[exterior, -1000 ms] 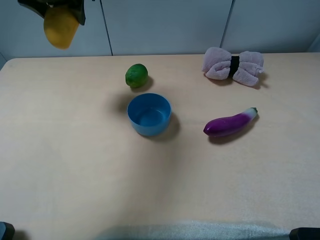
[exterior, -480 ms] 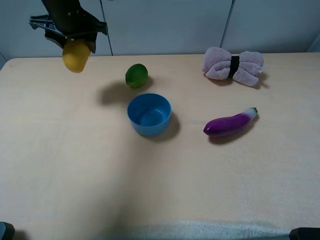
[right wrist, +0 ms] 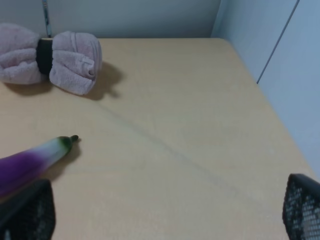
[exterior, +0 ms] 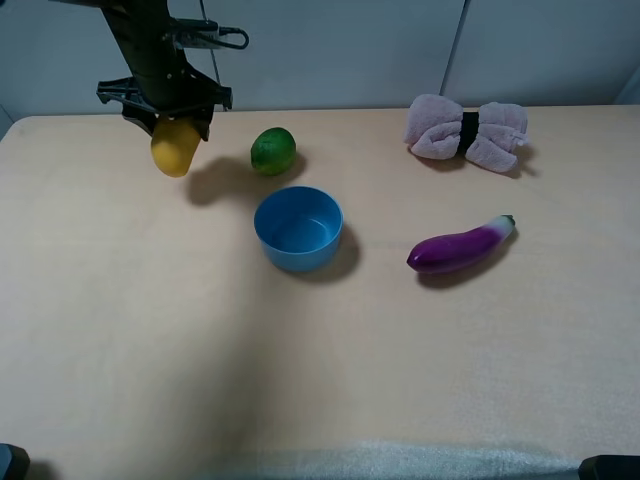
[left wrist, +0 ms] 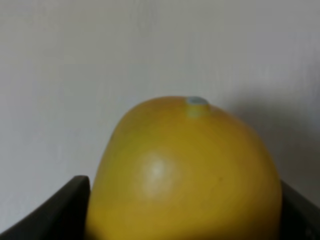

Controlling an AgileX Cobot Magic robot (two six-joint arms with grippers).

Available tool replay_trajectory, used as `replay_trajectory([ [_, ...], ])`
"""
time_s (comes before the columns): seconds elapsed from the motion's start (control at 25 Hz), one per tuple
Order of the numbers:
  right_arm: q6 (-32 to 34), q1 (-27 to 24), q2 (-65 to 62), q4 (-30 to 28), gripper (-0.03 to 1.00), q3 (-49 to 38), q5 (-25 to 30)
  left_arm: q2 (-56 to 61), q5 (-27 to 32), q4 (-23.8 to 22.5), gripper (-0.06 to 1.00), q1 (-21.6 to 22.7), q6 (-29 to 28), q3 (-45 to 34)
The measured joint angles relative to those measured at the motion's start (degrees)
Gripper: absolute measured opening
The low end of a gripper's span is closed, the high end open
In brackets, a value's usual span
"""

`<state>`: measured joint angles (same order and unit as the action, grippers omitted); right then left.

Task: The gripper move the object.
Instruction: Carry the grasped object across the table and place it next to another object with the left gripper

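The yellow-orange oval object (exterior: 173, 147) hangs in my left gripper (exterior: 171, 118), above the table's far left, just left of the green lime (exterior: 272, 151). The gripper is shut on its upper end; its lower end points down. In the left wrist view the object (left wrist: 185, 172) fills the lower middle of the frame, with dark fingers (left wrist: 55, 212) at both sides. My right gripper (right wrist: 165, 202) is open and empty, high over the table's near right, with the purple eggplant's tip (right wrist: 35, 160) just ahead of it.
A blue bowl (exterior: 298, 229) stands at the middle, in front of the lime. The purple eggplant (exterior: 462, 245) lies to its right. A rolled pink towel (exterior: 466, 131) lies at the back right. The table's right edge (right wrist: 272, 107) shows in the right wrist view.
My left gripper has come down and to the right with the yellow object, from the upper left corner to just beside the lime. The right arm has not moved.
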<state>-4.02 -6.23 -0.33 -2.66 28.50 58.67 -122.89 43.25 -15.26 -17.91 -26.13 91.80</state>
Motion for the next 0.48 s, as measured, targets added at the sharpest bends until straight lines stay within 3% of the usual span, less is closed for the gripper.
replay_trajectory([
  [0.48,0.00,0.00,0.00,0.00,0.69,0.00,0.00,-7.81,-0.25,1.59,0.72,0.00,-0.24,9.00],
])
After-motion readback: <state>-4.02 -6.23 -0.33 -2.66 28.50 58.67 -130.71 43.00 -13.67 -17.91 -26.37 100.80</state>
